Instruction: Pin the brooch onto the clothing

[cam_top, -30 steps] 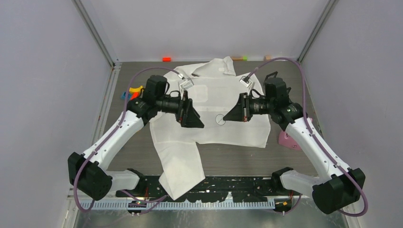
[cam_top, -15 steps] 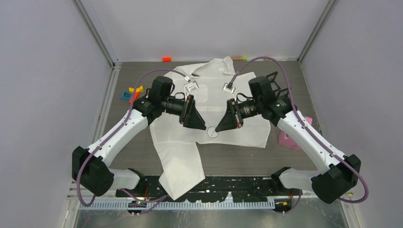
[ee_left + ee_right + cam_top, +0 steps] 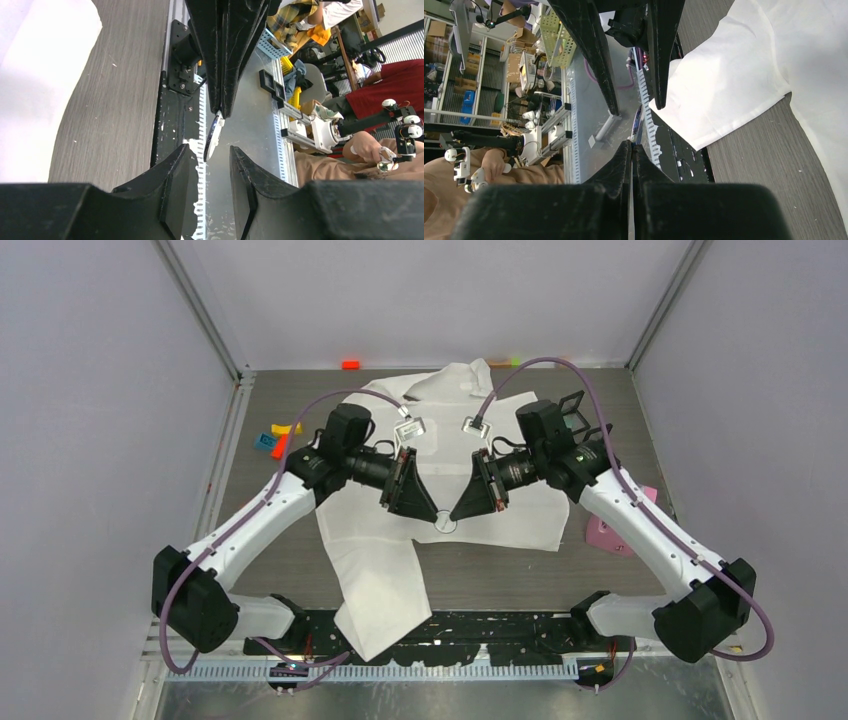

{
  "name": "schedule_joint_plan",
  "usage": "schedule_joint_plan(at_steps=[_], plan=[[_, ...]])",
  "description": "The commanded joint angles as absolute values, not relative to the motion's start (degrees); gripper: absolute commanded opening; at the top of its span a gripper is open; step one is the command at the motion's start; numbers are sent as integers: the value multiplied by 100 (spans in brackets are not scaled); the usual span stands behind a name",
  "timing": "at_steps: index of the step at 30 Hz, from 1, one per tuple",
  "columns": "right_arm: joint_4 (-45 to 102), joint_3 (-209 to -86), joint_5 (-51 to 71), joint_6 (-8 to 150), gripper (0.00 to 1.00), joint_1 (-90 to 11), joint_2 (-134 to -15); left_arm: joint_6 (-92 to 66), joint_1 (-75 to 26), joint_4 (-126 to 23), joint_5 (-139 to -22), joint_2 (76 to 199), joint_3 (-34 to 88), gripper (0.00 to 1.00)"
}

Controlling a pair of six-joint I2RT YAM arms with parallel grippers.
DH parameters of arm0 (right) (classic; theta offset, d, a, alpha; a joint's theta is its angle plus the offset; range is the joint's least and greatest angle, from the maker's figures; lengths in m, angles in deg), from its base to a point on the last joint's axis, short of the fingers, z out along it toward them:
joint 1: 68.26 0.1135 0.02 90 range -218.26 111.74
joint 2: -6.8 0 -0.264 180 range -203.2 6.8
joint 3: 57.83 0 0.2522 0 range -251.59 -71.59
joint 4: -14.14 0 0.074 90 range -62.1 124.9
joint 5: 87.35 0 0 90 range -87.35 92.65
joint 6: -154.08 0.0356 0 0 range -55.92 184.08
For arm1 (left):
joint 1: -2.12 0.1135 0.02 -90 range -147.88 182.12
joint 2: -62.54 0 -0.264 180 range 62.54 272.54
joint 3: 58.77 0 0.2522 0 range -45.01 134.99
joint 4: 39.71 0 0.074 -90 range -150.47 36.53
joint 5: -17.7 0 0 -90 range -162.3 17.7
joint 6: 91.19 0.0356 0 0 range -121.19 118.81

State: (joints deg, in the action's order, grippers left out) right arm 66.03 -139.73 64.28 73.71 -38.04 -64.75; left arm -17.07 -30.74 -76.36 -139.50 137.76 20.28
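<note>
Mid-bench, a white short-sleeved button-up shirt (image 3: 525, 520) lies spread out. The fabric is thin, the collar (image 3: 468, 378) is at the far end, and one part trails off the near edge over the black base rail (image 3: 480, 625). The brooch (image 3: 213, 136) is a small round pale disc, seen edge-on in both wrist views. From above it sits over the shirt's near hem area, right between the two gripper tips. Whether it touches the fabric, cannot tell.

The right gripper (image 3: 630, 149) has its jaws pressed together, clamped on the brooch's edge. The left gripper (image 3: 209, 150) has its jaws apart, one finger on either side of the brooch's free edge, not gripping it. In the top view the two grippers meet tip to tip in a V.

The bench (image 3: 500, 575) is grey-brown wood-grain, boxed in by plain pale lilac-grey walls (image 3: 100, 390) with aluminium corner posts. A small orange block (image 3: 350, 364) sits at the far edge. Blue, yellow and red pieces (image 3: 277, 435) lie at the left beside the left arm. A pink item (image 3: 603, 533) at the right is partly under the right arm. A purple cable loops over each arm.

The wrist views look past the bench into a cluttered lab with shelving and baskets. A person in tan (image 3: 494, 160) is there, holding a handle device.
</note>
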Motion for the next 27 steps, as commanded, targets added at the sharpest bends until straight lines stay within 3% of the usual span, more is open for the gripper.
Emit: schedule_joint_plan(at_steps=[1,5,12,15,18,20,25,27], plan=[[6614,-14262,6531,7234,1,-3731,-6503,-1683,-3140,-7417,-14192,13819,2016,37],[6687,-14301,6474,7179,1,-3692,-6501,-1651,-3186,-7461,-14209,13867,2019,36],[6799,-14308,6409,7080,0,-3671,-6507,-1558,-3254,-7553,-14216,13903,2028,21],[6820,-14311,6361,7043,1,-3662,-6519,-1470,-3292,-7613,-14246,13909,2045,3],[6751,-14318,6056,7106,0,-3666,-6512,-1410,-3296,-7614,-14256,13852,2047,0],[6630,-14320,5884,7238,8,-3663,-6506,-1311,-3295,-7640,-14067,13759,2070,0],[6076,-14226,5602,7795,50,-3662,-6350,-1256,-3129,-7325,-13228,13192,1916,0],[5422,-13941,5494,8211,60,-3662,-6113,-1580,-2926,-6898,-13077,13012,1759,0]])
